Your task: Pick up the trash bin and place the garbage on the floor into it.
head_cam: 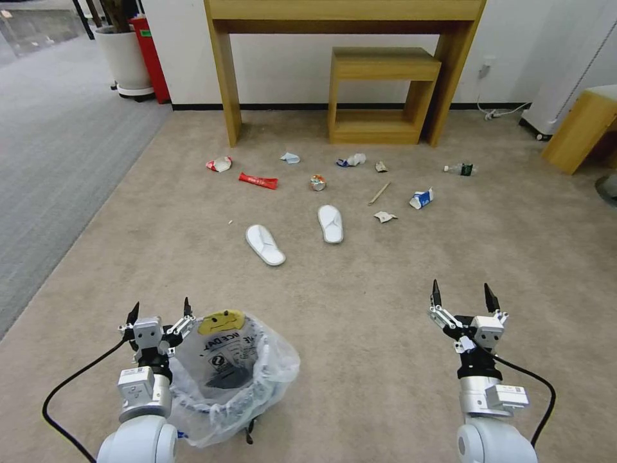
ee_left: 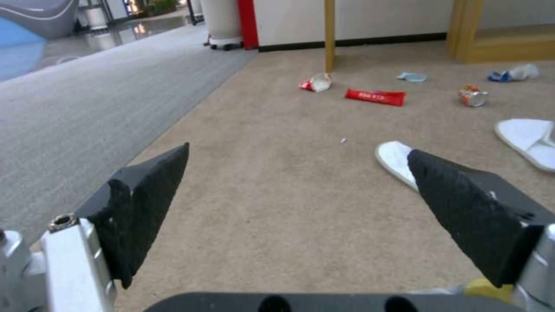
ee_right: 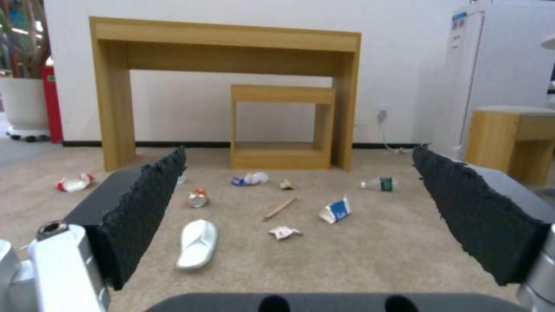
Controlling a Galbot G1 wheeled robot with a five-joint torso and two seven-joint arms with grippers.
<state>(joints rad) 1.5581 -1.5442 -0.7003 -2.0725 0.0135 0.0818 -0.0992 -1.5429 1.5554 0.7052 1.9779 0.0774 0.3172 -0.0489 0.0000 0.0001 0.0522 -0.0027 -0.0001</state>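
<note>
The trash bin (head_cam: 234, 370) stands on the beige floor (head_cam: 360, 334) close in front of the robot, on its left side, its clear crinkly bag spilling over the rim with the yellow smiley face turned toward the litter. The left gripper (head_cam: 160, 311) hovers just beside the bin's far left edge, jaws spread apart and holding nothing; in the left wrist view the same gripper (ee_left: 298, 160) frames bare carpet between its two dark pads, with a sliver of yellow from the bag at the near edge. The right gripper (head_cam: 465, 294) hangs well apart from the bin on the robot's right, jaws likewise wide and empty — through it (ee_right: 299, 160) the right wrist view looks out over the scattered garbage.

That garbage lies farther out, between the robot and a tall wooden desk (head_cam: 347, 38) against the wall. Nearest are two white slippers — the left slipper (head_cam: 265, 244) and the right slipper (head_cam: 331, 224). Beyond them, in a loose row: a crumpled red-and-white wrapper (head_cam: 220, 164), a long red wrapper (head_cam: 258, 181), a crushed can (head_cam: 317, 182), a wooden stick (head_cam: 379, 193), a blue-white carton (head_cam: 421, 199), a scrap of crumpled paper (head_cam: 385, 217) and a small clear bottle (head_cam: 459, 169). A grey ribbed carpet (head_cam: 51, 161) borders the floor on the left.
</note>
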